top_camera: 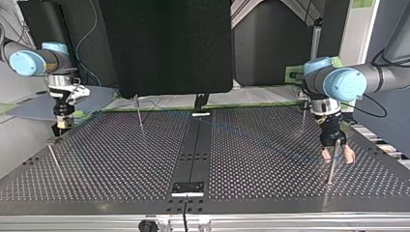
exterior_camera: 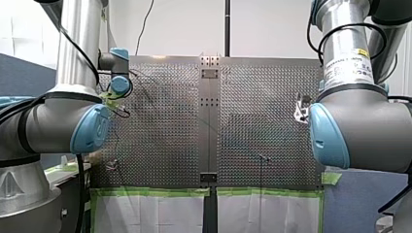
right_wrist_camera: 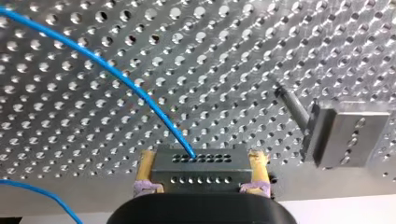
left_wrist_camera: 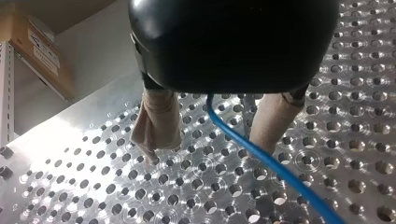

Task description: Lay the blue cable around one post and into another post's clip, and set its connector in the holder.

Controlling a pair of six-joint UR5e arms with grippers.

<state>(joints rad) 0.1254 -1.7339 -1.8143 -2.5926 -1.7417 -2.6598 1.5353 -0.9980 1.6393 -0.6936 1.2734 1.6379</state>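
Two arms fill the front view; their claws are unreadable there. Top view: my left gripper [top_camera: 337, 155] hangs spread beside a post [top_camera: 330, 169]. Left wrist view: the blue cable [left_wrist_camera: 280, 173] runs loose between parted fingers [left_wrist_camera: 159, 123]. Right wrist view: my right gripper [right_wrist_camera: 201, 158] clamps the connector [right_wrist_camera: 201, 171], just beside the holder [right_wrist_camera: 348, 137]. Advice: square the connector to the holder before seating it.

Two silver arms with blue caps are crowding the sides of the frame. The left arm [exterior_camera: 73, 116] is filling the left edge, its wrist joint [exterior_camera: 119, 85] hanging over the upper left of the perforated counter [exterior_camera: 165, 126]. The right arm [exterior_camera: 359, 126] is taking up the right edge, and the right gripper [exterior_camera: 302, 110] is peeking out pale beside its elbow, mostly hidden. A dark strip [exterior_camera: 209, 121] is running down the counter's middle. A thin post [exterior_camera: 263, 158] is standing lower down, right of centre, and something small and wiry [exterior_camera: 112, 165] is sitting at lower left. Green tape [exterior_camera: 155, 191] is edging the counter's bottom, above a white sheet [exterior_camera: 150, 213].
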